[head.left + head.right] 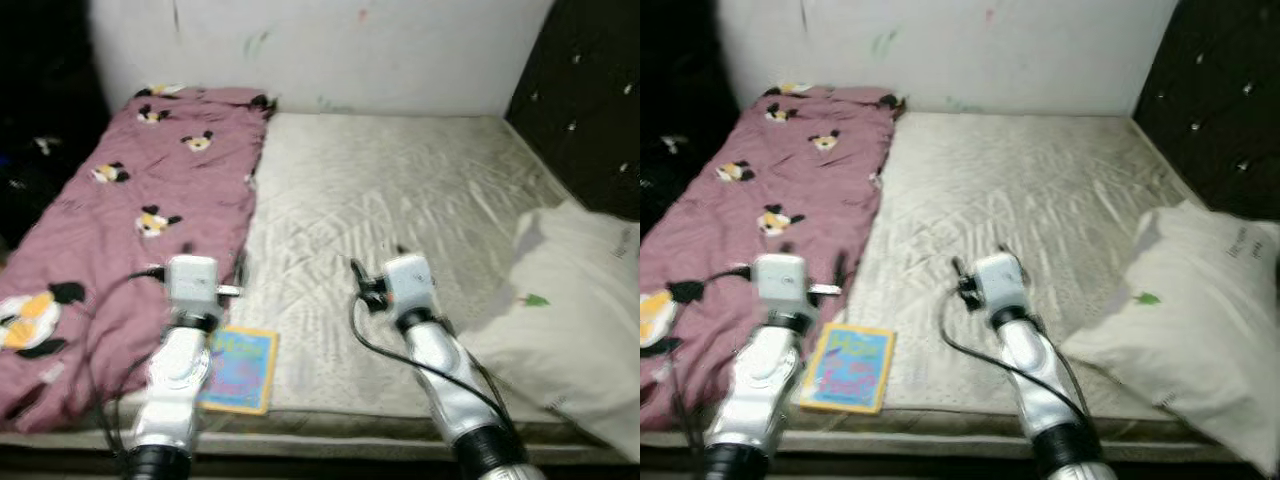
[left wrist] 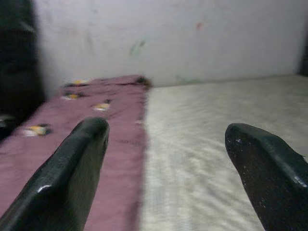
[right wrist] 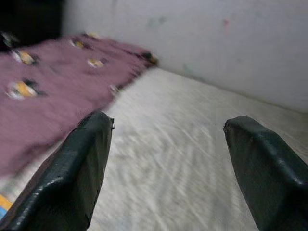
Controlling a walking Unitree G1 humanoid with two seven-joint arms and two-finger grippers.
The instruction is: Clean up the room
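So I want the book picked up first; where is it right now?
The book lies flat on the mattress near its front edge, on the robot's left, just beside the pink blanket and right next to the left arm.

The left tool [image 2: 166,159] has its two black fingers [image 2: 67,183] spread wide apart, with nothing between them. Past them lies a bed with a pale quilted mattress [image 2: 216,125]. A mauve blanket [image 2: 72,125] with small yellow-and-black figures covers one side of the bed, its edge running along the bare mattress back to the wall [image 2: 168,38]. The wall is whitish, with faint green and red marks. Beside the blanket, at the frame's edge, is a dark area where nothing can be made out.
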